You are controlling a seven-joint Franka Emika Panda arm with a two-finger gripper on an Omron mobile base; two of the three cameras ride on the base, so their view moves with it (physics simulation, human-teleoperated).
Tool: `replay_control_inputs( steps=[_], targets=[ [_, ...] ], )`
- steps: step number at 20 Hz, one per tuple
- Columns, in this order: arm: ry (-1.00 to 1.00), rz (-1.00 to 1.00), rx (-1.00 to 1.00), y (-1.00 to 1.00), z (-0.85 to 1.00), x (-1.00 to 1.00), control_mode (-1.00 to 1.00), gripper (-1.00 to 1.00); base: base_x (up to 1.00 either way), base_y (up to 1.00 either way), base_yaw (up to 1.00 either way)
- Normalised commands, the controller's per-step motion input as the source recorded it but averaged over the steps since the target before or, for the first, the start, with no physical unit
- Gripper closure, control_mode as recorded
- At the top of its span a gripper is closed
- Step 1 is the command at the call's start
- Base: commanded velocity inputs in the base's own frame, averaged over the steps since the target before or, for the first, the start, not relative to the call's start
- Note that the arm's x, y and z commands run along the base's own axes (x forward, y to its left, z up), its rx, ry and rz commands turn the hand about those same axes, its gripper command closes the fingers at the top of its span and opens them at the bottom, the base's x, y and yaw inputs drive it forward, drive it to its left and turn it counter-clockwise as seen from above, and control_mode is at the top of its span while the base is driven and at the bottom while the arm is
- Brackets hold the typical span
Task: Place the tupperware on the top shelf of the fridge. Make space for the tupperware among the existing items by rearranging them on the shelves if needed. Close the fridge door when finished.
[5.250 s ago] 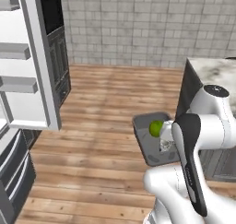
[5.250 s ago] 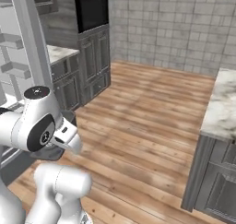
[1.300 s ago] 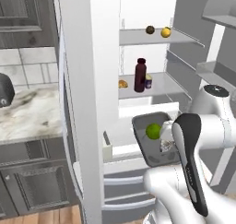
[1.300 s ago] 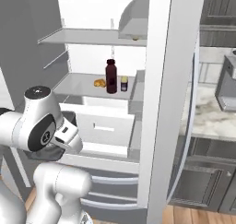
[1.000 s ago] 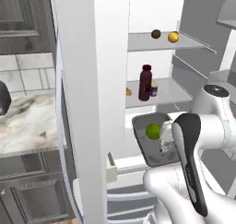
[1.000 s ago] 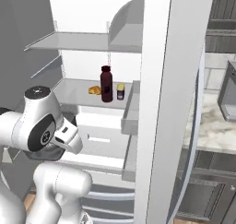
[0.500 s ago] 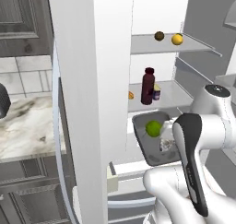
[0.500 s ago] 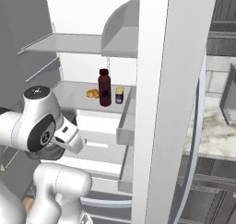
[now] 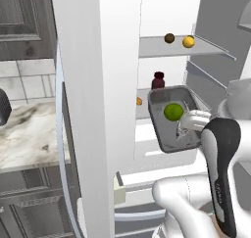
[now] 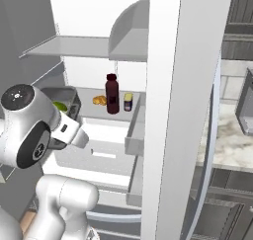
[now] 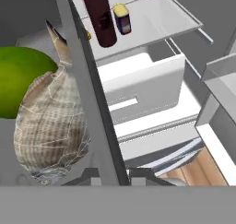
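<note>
The tupperware (image 9: pixel 166 134) is a dark grey open box held in the air in front of the fridge's (image 9: pixel 93 109) open interior, level with the middle shelf (image 10: pixel 99 108). My gripper (image 9: pixel 183 128) is shut on its right rim. In the hand view its wall (image 11: pixel 92 103) runs between my fingertips (image 11: pixel 94 174), with the green ball (image 11: pixel 18 80) and a whitish ribbed piece (image 11: pixel 53 117) inside. The top shelf (image 9: pixel 196 48) carries a dark fruit (image 9: pixel 169 37) and a yellow fruit (image 9: pixel 188 41). A maroon bottle (image 10: pixel 112 94), a small can (image 10: pixel 128 101) and an orange fruit (image 10: pixel 100 100) stand on the middle shelf.
The fridge's open doors stand close on both sides, the left door (image 9: pixel 83 134) and the right door (image 10: pixel 183 110) with grey door bins (image 10: pixel 133 130). White drawers (image 11: pixel 143 89) lie below the middle shelf. A marble counter (image 9: pixel 24 139) is at the left.
The base cameras have not moved nearer the fridge, so the background has not shifted. The tupperware has risen in my grip, from below the middle shelf to level with it.
</note>
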Motion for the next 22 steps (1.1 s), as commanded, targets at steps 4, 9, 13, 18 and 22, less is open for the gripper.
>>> replay_control_inputs(
  steps=[4,9,13,18,22],
  targets=[
    [-0.08,0.00,0.00,0.00,1.00,0.23,-1.00,1.00,0.00,0.00,0.00],
    [0.00,0.00,0.00,-0.02,1.00,0.41,-1.00,1.00,0.00,0.00,0.00],
    [0.00,0.00,0.00,-0.16,0.87,0.53,-1.00,1.00,0.00,0.00,0.00],
    [-0.09,0.00,-0.03,-0.07,0.04,0.97,-1.00,1.00,0.00,0.00,0.00],
    [-0.07,0.00,-0.02,0.00,0.14,1.00,-1.00,1.00,0.00,0.00,0.00]
  ],
)
